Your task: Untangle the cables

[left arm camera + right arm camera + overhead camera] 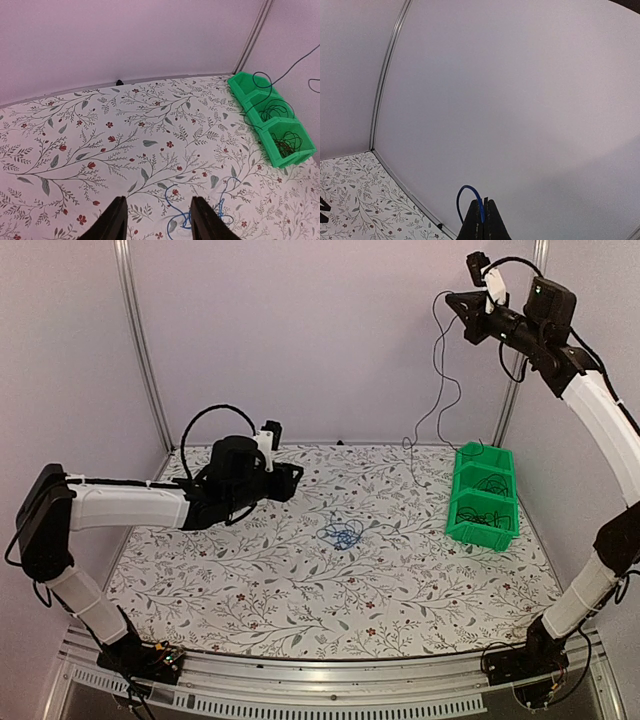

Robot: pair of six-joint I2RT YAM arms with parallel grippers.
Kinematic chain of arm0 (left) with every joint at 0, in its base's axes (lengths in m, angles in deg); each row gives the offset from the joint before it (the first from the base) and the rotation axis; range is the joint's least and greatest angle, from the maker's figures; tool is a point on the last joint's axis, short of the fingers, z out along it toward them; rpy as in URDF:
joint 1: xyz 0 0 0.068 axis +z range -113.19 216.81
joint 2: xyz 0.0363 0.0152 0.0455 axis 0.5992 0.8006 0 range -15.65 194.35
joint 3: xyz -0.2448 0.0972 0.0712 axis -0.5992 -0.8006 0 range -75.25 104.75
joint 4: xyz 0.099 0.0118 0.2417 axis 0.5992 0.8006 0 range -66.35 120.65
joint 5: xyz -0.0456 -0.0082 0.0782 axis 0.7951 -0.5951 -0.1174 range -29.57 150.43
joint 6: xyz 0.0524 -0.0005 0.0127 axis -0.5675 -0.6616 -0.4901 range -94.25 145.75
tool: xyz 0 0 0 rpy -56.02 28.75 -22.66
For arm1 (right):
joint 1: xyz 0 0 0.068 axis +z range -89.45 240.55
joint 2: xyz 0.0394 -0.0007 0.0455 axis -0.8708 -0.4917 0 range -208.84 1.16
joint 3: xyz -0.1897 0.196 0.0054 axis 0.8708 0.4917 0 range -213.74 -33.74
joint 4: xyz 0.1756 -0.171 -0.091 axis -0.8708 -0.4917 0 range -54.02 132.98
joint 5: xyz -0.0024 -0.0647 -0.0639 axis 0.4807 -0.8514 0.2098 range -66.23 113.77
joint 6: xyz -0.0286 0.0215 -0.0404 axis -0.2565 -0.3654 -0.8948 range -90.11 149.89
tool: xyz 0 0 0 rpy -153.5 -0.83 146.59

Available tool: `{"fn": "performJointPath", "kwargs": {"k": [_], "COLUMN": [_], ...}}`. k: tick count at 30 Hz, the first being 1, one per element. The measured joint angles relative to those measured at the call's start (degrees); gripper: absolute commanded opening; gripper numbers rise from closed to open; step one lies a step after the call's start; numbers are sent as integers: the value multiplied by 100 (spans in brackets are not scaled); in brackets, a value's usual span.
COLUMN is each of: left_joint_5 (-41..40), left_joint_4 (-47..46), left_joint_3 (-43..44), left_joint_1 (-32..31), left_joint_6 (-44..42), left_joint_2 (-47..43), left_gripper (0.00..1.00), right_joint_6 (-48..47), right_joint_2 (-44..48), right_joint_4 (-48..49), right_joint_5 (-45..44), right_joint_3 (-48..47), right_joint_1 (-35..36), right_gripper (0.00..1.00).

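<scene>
Floral surface (pixel 250 580), lilac walls (pixel 330 340): right jaws, high above the far right corner, clamp a cable (pixel 458 200); left jaws gape. The cable's dangling tail may snag the green bins (pixel 478 534).

Two robot arms (pixel 130 505), three green bins (pixel 272 150), one cable tangle (pixel 341 534), one hanging cable (pixel 436 340)
</scene>
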Motion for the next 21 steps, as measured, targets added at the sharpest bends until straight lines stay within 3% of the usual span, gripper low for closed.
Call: {"fn": "performJointPath", "kwargs": {"k": [10, 21], "left_joint_5": [33, 179], "left_joint_4": [162, 225], "left_joint_3": [2, 146], "left_joint_1": [-2, -17], "left_joint_6": [142, 151], "left_joint_2": [-17, 72], "left_gripper": [46, 46], "right_joint_6": [262, 367], "right_joint_2": [-166, -173], "right_joint_4": [-39, 7], "right_joint_5": [2, 2], "right_joint_3": [11, 525], "right_joint_1": [-1067, -1644], "right_gripper": [0, 0]}}
